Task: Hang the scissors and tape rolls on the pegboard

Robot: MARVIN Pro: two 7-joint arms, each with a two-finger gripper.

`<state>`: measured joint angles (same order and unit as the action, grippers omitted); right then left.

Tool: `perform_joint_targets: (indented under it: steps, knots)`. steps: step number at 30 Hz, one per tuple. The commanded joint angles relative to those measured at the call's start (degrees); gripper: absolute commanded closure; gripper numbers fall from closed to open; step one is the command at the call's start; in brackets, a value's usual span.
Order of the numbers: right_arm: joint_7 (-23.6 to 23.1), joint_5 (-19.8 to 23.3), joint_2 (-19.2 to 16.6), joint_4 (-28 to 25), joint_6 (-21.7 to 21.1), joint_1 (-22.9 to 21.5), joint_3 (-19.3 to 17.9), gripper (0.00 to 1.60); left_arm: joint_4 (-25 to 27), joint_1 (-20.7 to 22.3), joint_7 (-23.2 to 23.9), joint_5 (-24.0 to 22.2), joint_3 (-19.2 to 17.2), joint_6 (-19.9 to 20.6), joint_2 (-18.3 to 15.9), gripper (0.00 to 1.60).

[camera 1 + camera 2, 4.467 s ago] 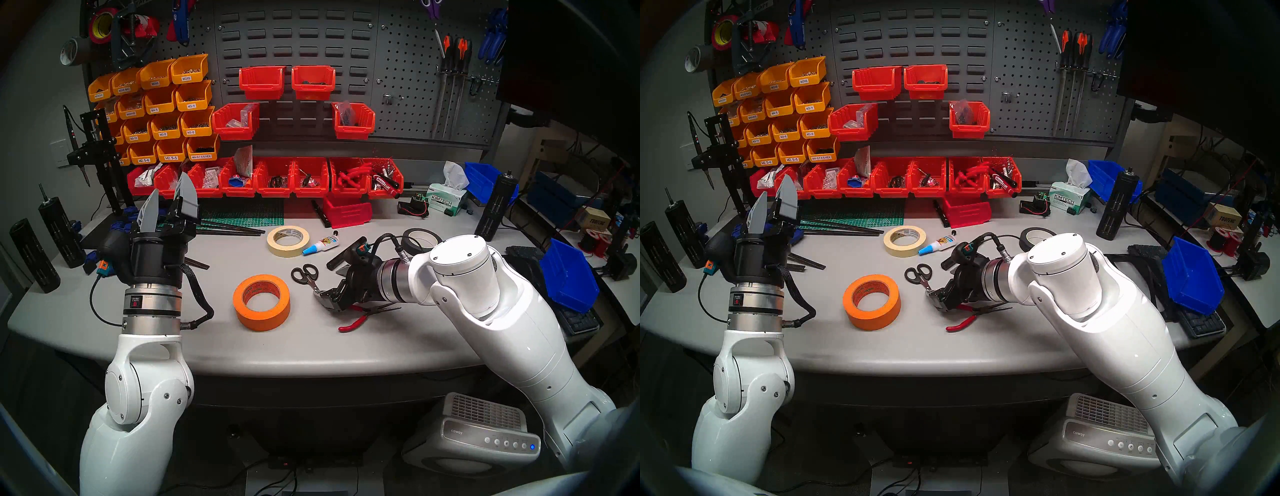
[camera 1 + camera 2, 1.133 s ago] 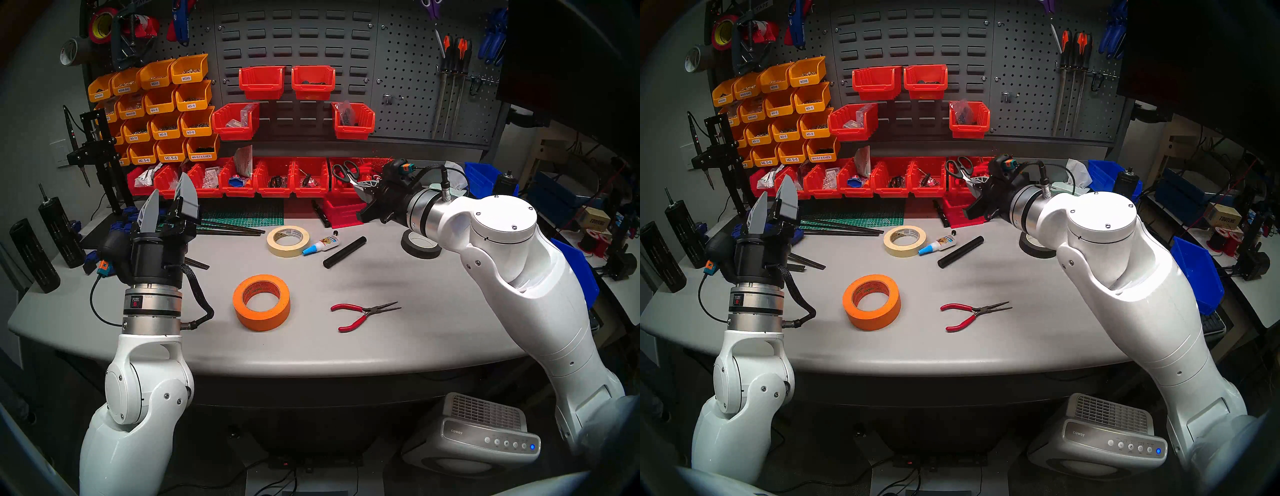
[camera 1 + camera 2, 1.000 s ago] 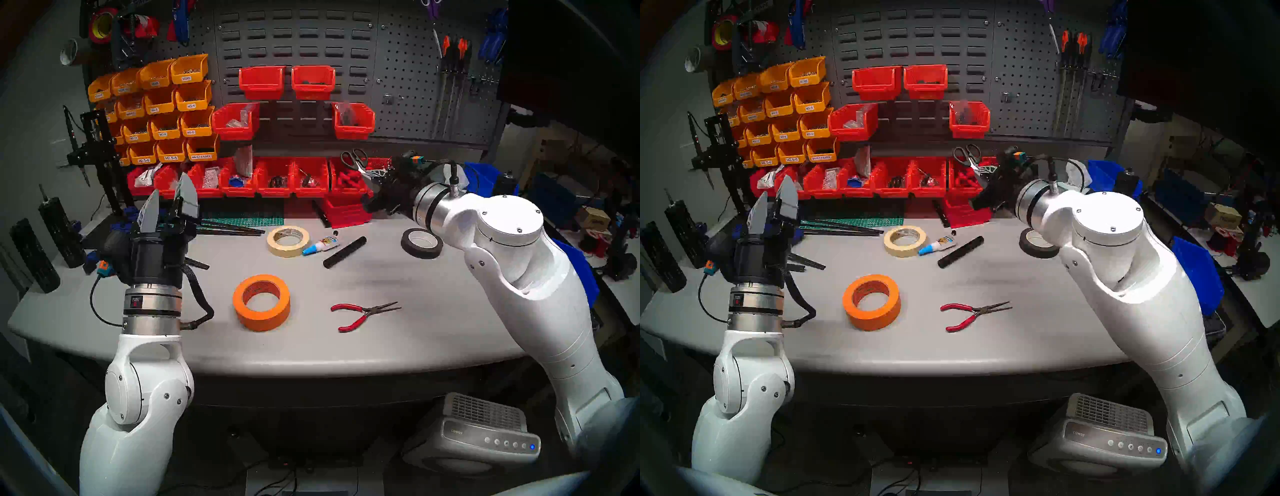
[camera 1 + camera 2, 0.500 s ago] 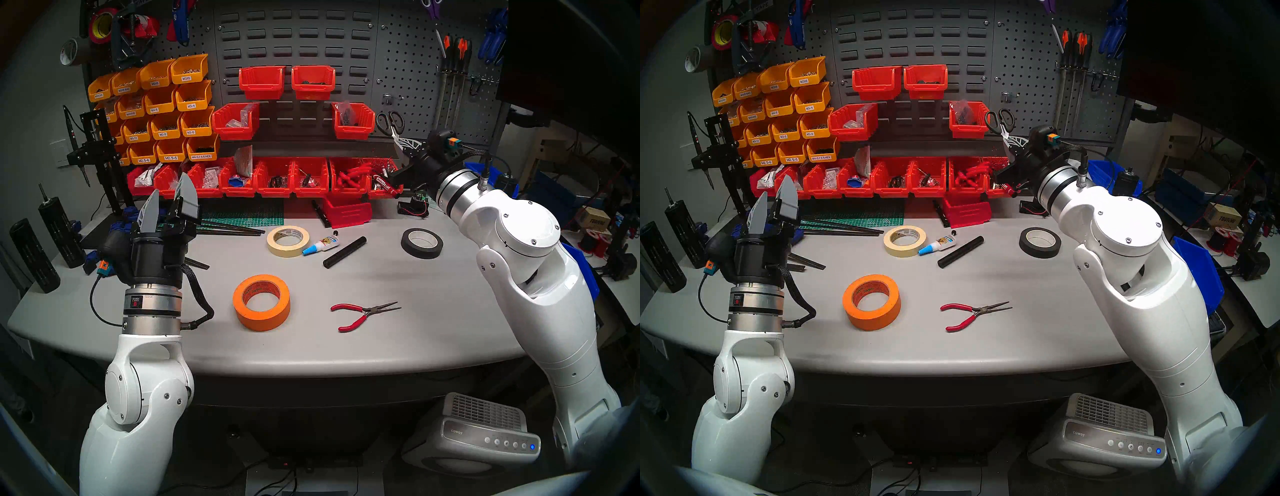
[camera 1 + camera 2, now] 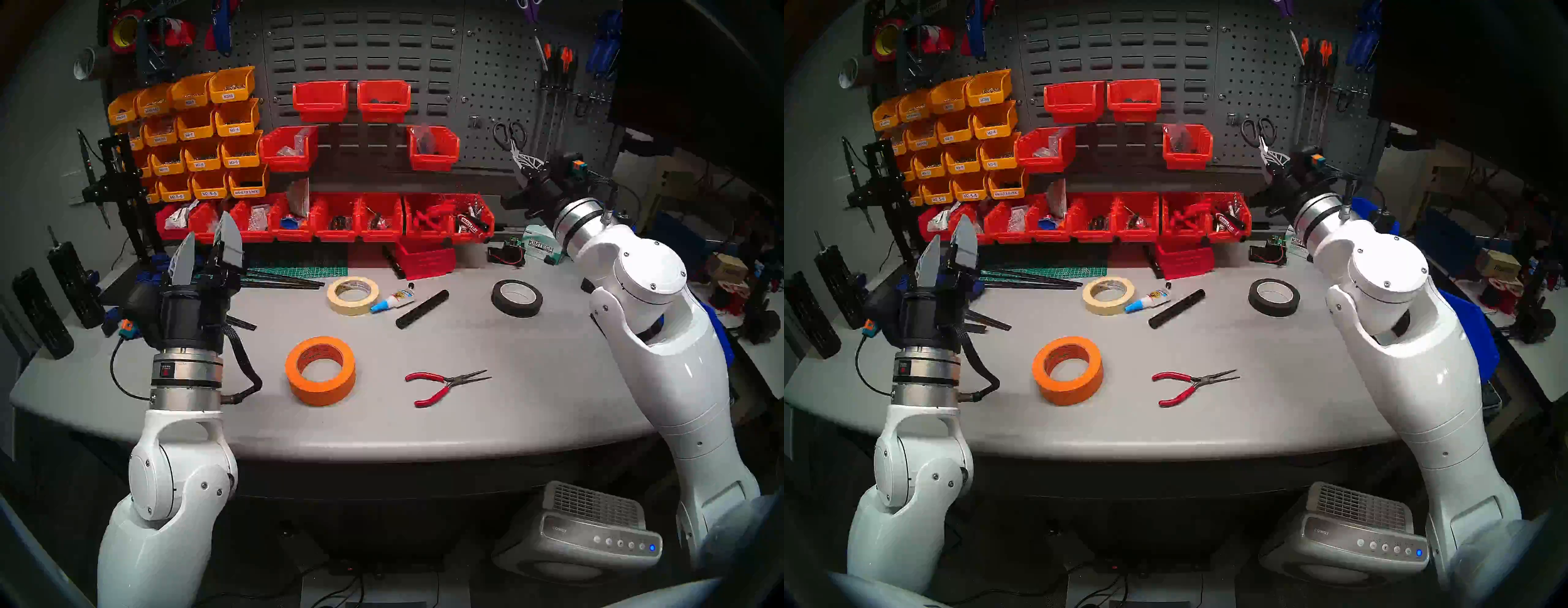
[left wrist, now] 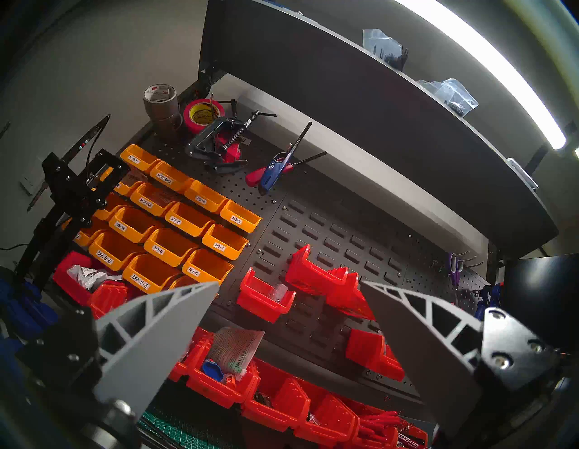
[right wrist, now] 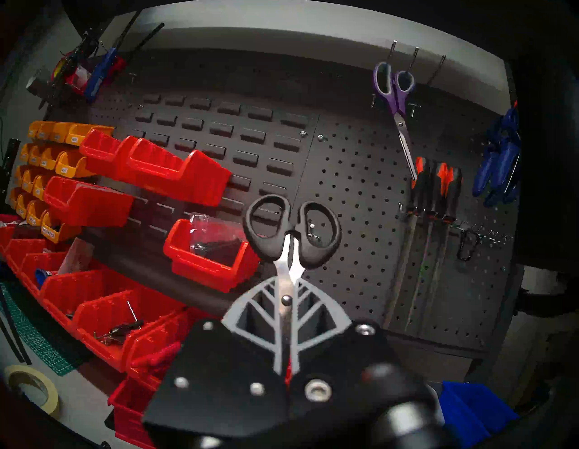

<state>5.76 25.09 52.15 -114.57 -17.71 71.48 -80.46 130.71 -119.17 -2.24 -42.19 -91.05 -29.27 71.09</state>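
Two black plastic loop handles of small scissors (image 7: 291, 230) up near pegboard hook; right gripper (image 7: 286, 313) jaws clamped on blades; left gripper (image 5: 208, 250) jaws apart, empty.

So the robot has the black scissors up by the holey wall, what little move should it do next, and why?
Probably ease forward so a handle loop slips over the small hook. The right gripper is shut on the blades of the scissors, handles up, just in front of the pegboard. In the right wrist view that hook shows through the right-hand loop, so it looks nearly lined up; how far off the board they are, I cannot tell.
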Motion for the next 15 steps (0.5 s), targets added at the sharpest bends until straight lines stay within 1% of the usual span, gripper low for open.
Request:
perform_joint_targets:
  steps: [1, 7, 8, 9, 12, 13, 15]
  knots:
    - [-0.58, -0.79, 0.32, 1.18, 3.09, -5.62, -1.25, 1.6, 1.61, 0.57, 0.19, -0.04, -0.15, -0.51, 0.1, 0.0]
    - [-1.34, -1.21, 0.92, 4.27, 4.24, -7.93, -1.16, 1.6, 1.62, 0.57, 0.19, -0.04, -0.15, -0.51, 0.1, 0.0]
    - [-1.59, -1.41, 1.15, 4.43, 4.42, -7.76, -1.48, 1.6, 1.62, 0.57, 0.19, -0.04, -0.15, -0.51, 0.1, 0.0]
    - [-1.72, -1.33, 1.24, 5.48, 4.5, -8.96, -0.91, 1.6, 1.62, 0.57, 0.19, -0.04, -0.15, -0.51, 0.1, 0.0]
    - [-2.35, -1.41, 1.84, 7.06, 4.72, -10.19, -0.64, 1.6, 1.62, 0.56, 0.19, -0.04, -0.15, -0.51, 0.1, 0.0]
    - [-2.96, -1.49, 2.21, 8.51, 4.84, -11.29, -0.17, 1.6, 1.63, 0.56, 0.19, -0.04, -0.15, -0.51, 0.1, 0.0]
    - [-3.38, -1.54, 2.71, 8.78, 5.01, -11.12, -0.47, 1.6, 1.63, 0.56, 0.19, -0.04, -0.15, -0.51, 0.1, 0.0]
